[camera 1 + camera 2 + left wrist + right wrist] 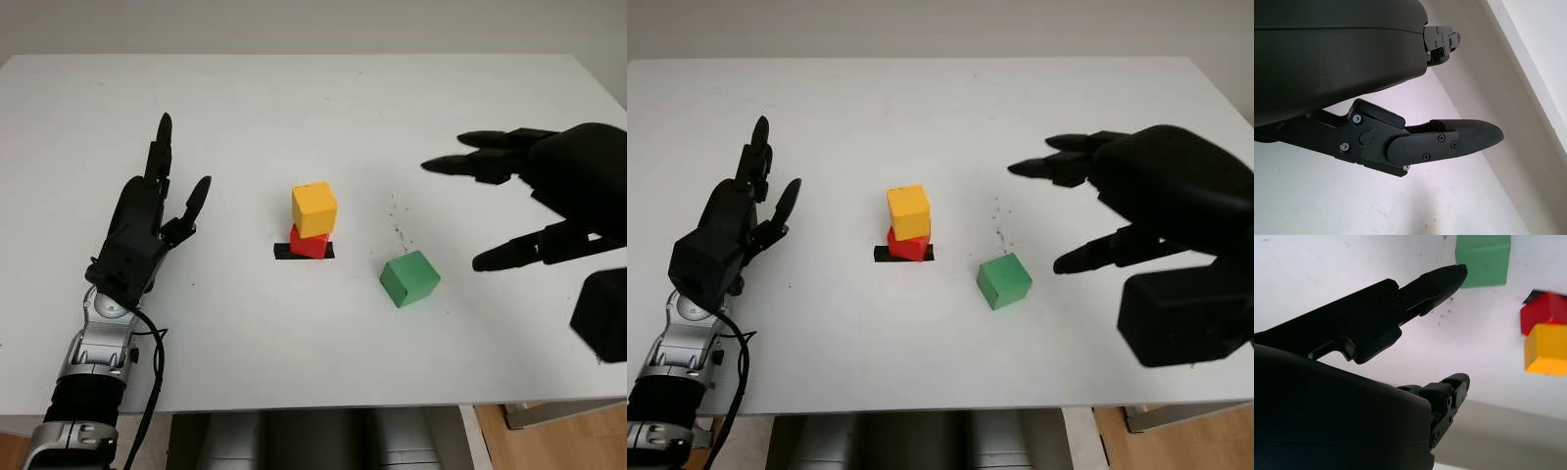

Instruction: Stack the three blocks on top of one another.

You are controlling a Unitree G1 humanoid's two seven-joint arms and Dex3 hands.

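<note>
A white table (313, 108) is spread across the head views, its far edge met by a pale wall (313, 24), and a strip of wooden floor (558, 446) is seen beyond the near edge at about 5 o'clock. No brand, label or legible writing is found on any surface (only a scatter of small dark specks (397, 220) is marked on the tabletop, just beyond the green block). The right hand (1117, 211) is held above the table at 3 o'clock, open and with nothing in its grasp, its fingertips (1449, 274) pointed toward the middle. The left hand (147, 220) is placed at 9 o'clock, open as well and holding nothing. At the centre, the yellow block (314, 209) is set on top of the red block (310, 243), turned slightly against it, and the red block is seated on a small black rectangle (282, 253) on the tabletop. The green block (409, 278) lies by itself on the table at roughly 4 o'clock from the pair, near but apart from them, between the stack and the right hand.
</note>
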